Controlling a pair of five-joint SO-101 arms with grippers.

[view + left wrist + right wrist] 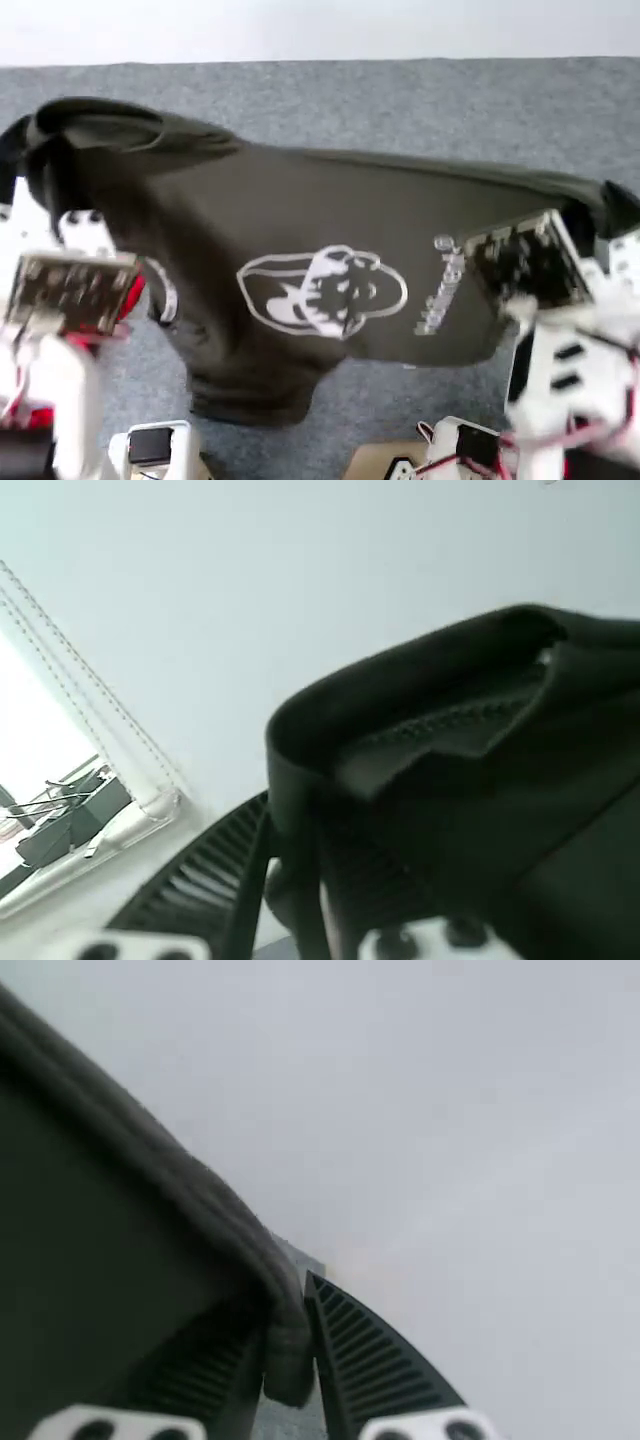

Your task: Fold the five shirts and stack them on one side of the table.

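Observation:
A dark olive shirt [320, 260] with a white printed design hangs stretched in the air above the grey table [400, 100], held up at both ends. My left gripper [295, 880] is shut on the shirt's edge [420, 740] at the left, near the bunched collar [90, 125]. At the right end my right gripper [290, 1360] is shut on a rolled hem of the shirt [240, 1250], with fabric pinched between its ribbed fingers [370, 1360]. The shirt's lower part sags toward the table's front.
Both arms' white bases [150, 450] stand at the front edge, and a tan board [385, 462] lies between them. Grey table surface stretches behind the shirt. A window frame with a blind cord [90, 740] appears in the left wrist view.

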